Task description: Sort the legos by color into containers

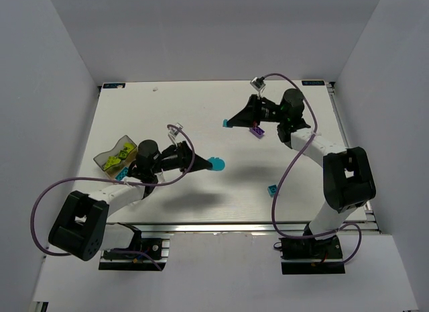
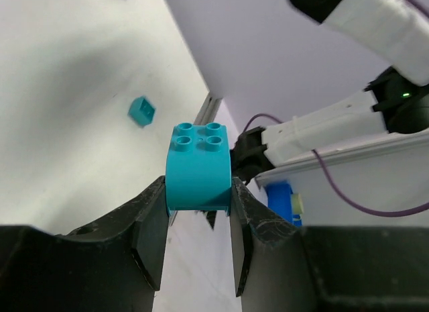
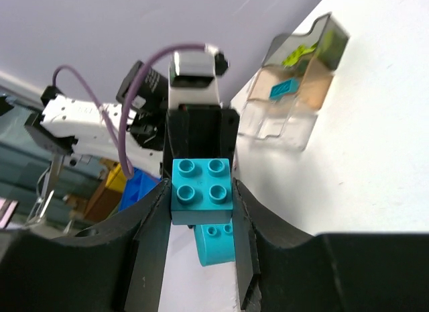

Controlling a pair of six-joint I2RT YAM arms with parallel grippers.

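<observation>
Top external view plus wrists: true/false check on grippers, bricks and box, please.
1. The left gripper grips a cyan rounded plastic brick. True.
2. The right gripper is empty. False: it is shut on a cyan square four-stud brick.
3. A purple brick lies on the white table. True.
4. The clear plastic compartmented box holds purple bricks. False: lime green bricks show inside, none purple.

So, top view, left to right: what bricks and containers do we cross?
clear container → rounded cyan brick in the left gripper → square cyan brick in the right gripper → purple brick → loose cyan brick. Skipped: the small cyan brick inside the container, which overlaps it.
</observation>
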